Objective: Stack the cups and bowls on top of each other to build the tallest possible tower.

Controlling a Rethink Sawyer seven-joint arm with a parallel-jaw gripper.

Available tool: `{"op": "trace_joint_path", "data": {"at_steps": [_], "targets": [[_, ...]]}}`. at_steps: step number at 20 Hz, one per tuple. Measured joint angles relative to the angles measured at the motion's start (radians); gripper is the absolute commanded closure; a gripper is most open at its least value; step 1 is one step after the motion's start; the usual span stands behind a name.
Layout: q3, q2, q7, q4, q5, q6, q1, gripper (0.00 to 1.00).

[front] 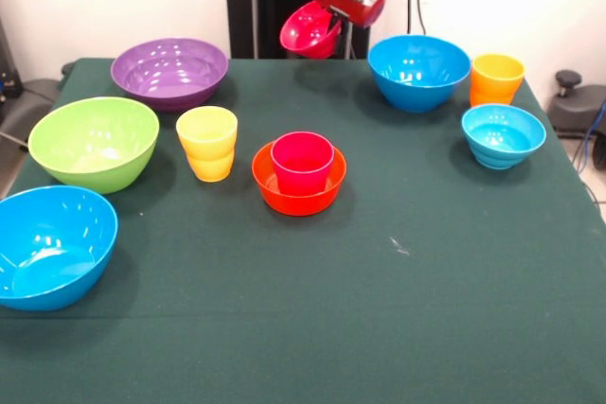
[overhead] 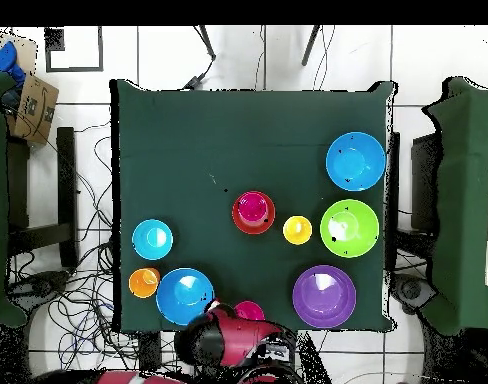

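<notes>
My gripper (front: 329,23) hangs above the table's far edge, shut on the rim of a small red bowl (front: 309,31) that tilts in the air; in the overhead view that red bowl (overhead: 249,311) peeks out beside the arm. The tower is an orange bowl (front: 298,194) with the red-pink cup (front: 302,162) standing in it, mid-table. A yellow cup (front: 207,143) stands just left of it. The orange cup (front: 496,79) and the light blue bowl (front: 503,134) are at the right.
A purple bowl (front: 170,71), a lime green bowl (front: 93,142) and a blue bowl (front: 52,245) line the left side. Another blue bowl (front: 418,71) sits at the far right, just right of the gripper. The table (front: 379,309) is covered in dark green cloth.
</notes>
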Motion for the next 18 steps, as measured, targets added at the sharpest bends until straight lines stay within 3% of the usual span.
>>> {"op": "trace_joint_path", "data": {"at_steps": [8,13,18], "targets": [[0.017,-0.092,0.0,-0.113,-0.001,0.204,-0.042,1.0],[0.03,-0.095,0.0,-0.195,-0.002,0.244,-0.049,1.0],[0.071,-0.094,0.0,-0.337,-0.002,0.377,-0.058,1.0]]}}
